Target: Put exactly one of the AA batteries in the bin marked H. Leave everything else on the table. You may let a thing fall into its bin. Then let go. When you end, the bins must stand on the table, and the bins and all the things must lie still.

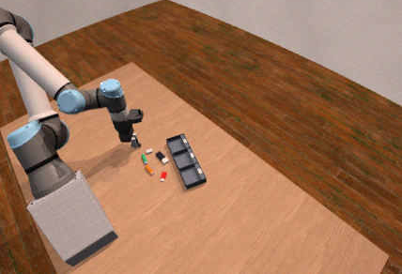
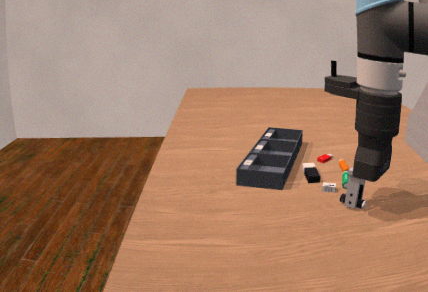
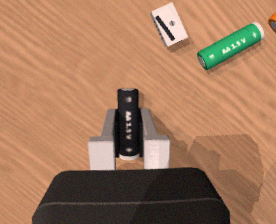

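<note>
In the wrist view our fingers are clamped on the black AA battery [image 3: 126, 123], low on the counter [image 3: 49, 50]. Its long axis runs straight out from the gripper [image 3: 129, 152], along the fingers, tip pointing away. To the right lie a silver-white pencil sharpener, then a green battery [image 3: 230, 46] lying slantwise.

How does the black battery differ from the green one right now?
The black battery is clamped between the gripper fingers; the green battery lies free on the table. In the wrist view the black one points straight away from the gripper, the green one lies at a slant. Both are slim cylinders with printed lettering, similar in size.
</note>
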You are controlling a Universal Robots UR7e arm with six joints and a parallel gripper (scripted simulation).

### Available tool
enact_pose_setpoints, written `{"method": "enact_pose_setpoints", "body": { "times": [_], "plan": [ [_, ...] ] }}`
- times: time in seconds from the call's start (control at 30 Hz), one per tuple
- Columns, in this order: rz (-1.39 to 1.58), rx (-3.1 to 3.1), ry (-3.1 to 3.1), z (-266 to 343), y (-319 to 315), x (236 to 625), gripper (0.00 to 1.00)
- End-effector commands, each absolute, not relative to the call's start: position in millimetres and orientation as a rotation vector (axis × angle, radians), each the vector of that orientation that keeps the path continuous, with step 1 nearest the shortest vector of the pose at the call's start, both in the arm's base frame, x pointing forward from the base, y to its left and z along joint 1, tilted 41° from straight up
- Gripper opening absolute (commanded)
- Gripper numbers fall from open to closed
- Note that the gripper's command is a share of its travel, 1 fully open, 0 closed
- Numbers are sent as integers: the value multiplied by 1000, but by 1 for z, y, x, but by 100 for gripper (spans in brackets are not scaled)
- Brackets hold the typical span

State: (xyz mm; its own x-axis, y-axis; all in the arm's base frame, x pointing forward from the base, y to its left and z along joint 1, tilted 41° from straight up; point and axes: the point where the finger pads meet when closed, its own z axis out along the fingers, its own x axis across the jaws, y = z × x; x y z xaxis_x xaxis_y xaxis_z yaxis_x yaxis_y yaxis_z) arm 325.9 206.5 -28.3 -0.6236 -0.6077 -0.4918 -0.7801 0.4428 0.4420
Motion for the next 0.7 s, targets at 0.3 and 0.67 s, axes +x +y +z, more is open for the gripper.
{"method": "enact_pose_setpoints", "body": {
  "times": [0.3, 0.67],
  "plan": [
    [950, -1201, 2435, 0, 182, 328, 31],
    [950, -1201, 2435, 15, 169, 329, 31]
  ]
}}
